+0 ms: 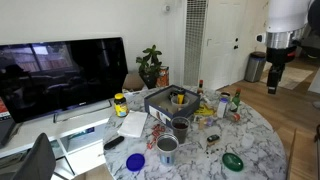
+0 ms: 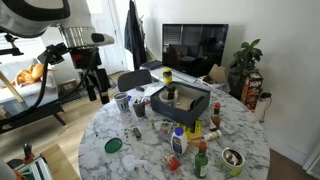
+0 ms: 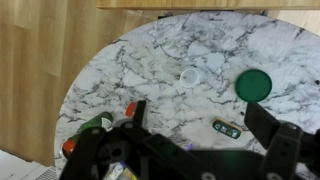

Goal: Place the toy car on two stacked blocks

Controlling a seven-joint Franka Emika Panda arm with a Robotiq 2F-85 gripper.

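The toy car (image 3: 227, 128), small and dark with light marks on top, lies on the round marble table (image 3: 160, 60) in the wrist view, between my two fingers as seen from above. It also shows in both exterior views (image 1: 212, 141) (image 2: 137, 132). My gripper (image 3: 200, 120) is open and empty, hanging high above the table's edge in both exterior views (image 1: 272, 82) (image 2: 97, 93). I cannot make out two stacked blocks among the clutter.
A green lid (image 3: 253, 85) and a small white cap (image 3: 189, 76) lie near the car. Bottles with red caps (image 3: 95, 125) stand close by. A grey tray (image 1: 170, 98), tin cans (image 1: 167, 148), a blue lid (image 1: 135, 160) and a TV (image 1: 60, 75) fill the rest.
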